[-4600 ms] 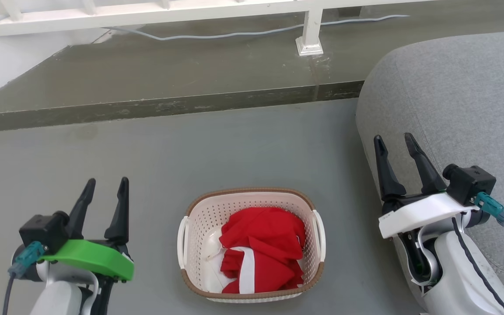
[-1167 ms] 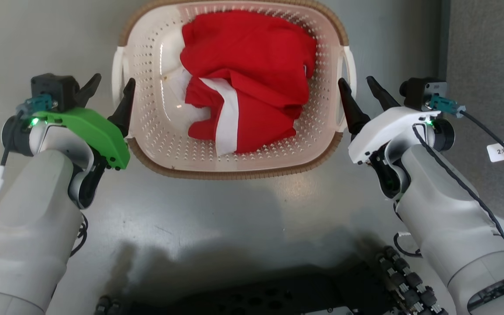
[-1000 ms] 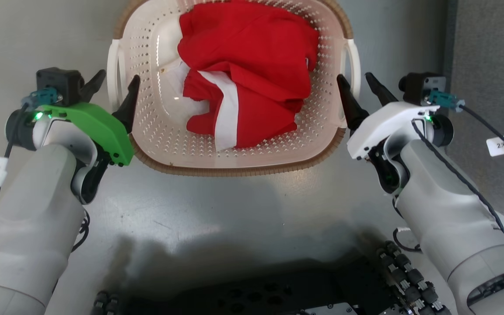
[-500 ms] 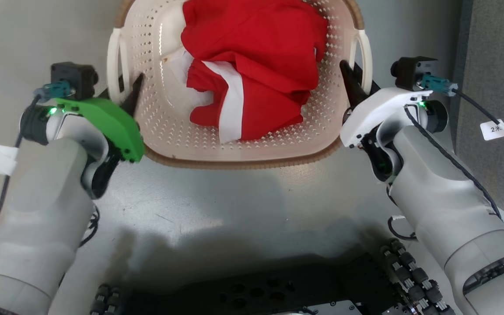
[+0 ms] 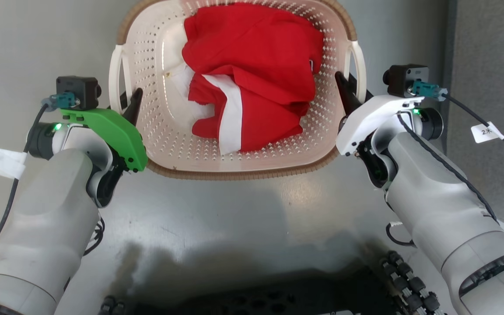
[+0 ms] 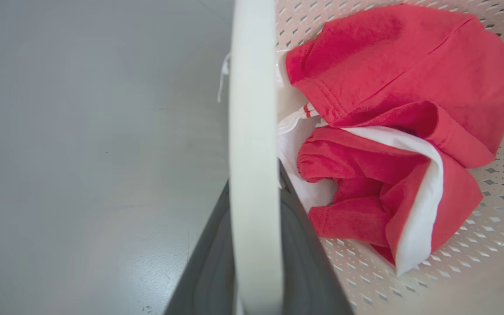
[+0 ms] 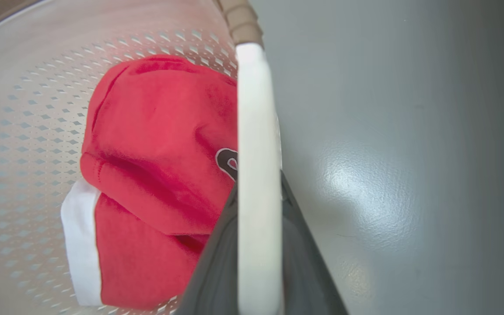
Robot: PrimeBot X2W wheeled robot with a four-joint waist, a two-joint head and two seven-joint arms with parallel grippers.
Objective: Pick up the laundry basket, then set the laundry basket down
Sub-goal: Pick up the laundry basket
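A smooth grey floor (image 5: 243, 210) is spreading across the head view, with a strip of grey textured upholstery (image 5: 492, 65) running down its right edge. The oval cream-white perforated plastic laundry basket (image 5: 169, 140), rimmed in brown woven-look trim, is sitting at the top centre of that view, between the two pale arms. Whether it is resting on the floor or hanging just above it cannot be told. A crumpled red cloth garment with a white band (image 5: 256, 65) is lying inside the basket, bunched toward its middle and right.

The left gripper (image 5: 127, 98), under its green cover, is clamping the white left side handle (image 5: 114, 78). In the left wrist view its two dark fingers (image 6: 208, 271) are pressing close on either side of that handle (image 6: 254, 175), with almost no gap. The right gripper (image 5: 351, 89), under its white cover, is doing the same to the white right side handle (image 5: 359, 61). In the right wrist view its fingers (image 7: 309, 262) are hugging both faces of that handle (image 7: 256, 175).

A small white paper tag (image 5: 486, 131) is hanging on the black cable beside the right wrist.
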